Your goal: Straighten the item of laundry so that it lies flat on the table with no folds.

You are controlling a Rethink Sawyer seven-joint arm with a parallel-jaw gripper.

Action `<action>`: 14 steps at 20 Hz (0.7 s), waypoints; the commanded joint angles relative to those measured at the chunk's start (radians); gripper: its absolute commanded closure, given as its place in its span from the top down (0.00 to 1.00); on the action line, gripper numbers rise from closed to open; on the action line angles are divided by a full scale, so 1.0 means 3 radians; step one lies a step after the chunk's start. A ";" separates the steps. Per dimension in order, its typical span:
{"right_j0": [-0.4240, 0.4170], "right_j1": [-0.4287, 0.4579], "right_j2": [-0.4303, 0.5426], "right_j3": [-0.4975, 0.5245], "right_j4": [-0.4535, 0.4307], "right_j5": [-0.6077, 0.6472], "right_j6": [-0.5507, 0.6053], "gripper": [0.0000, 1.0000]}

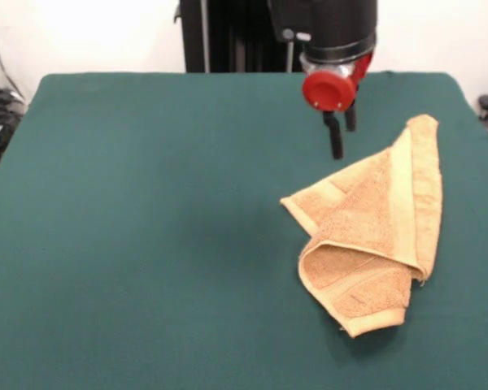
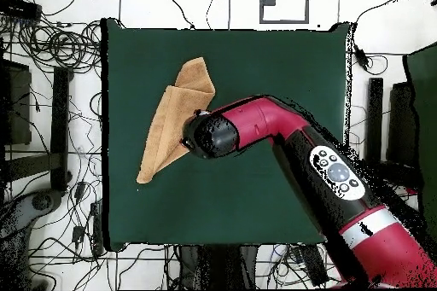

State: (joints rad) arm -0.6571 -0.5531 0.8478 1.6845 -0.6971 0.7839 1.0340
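Observation:
The tan-orange towel (image 1: 372,231) lies crumpled on the right part of the green table (image 1: 146,211), folded over on itself, with a doubled flap at its near end. In the overhead view the towel (image 2: 169,121) lies at the table's (image 2: 265,66) left side. My gripper (image 1: 343,140) hangs above the towel's edge. Its two black fingers (image 1: 336,142) stand apart and hold nothing. In the overhead view the black wrist (image 2: 210,135) covers the fingers and overlaps the towel's right edge.
The robot's black pedestal (image 1: 228,36) stands at the table's far edge. In the overhead view the arm (image 2: 324,168) crosses the table's lower right. Cables (image 2: 60,44) and dark equipment lie on the floor around the table.

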 commanded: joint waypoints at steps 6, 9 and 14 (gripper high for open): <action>0.0226 0.0418 -0.0245 -0.0614 -0.0317 0.0600 -0.0816 1.00; 0.0230 0.0499 -0.0261 -0.0686 -0.0338 0.0670 -0.0876 1.00; 0.0275 0.0577 -0.0330 -0.0800 -0.0401 0.0856 -0.0873 1.00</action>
State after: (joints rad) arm -0.6298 -0.4703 0.8249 1.5170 -0.7706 0.8730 1.0323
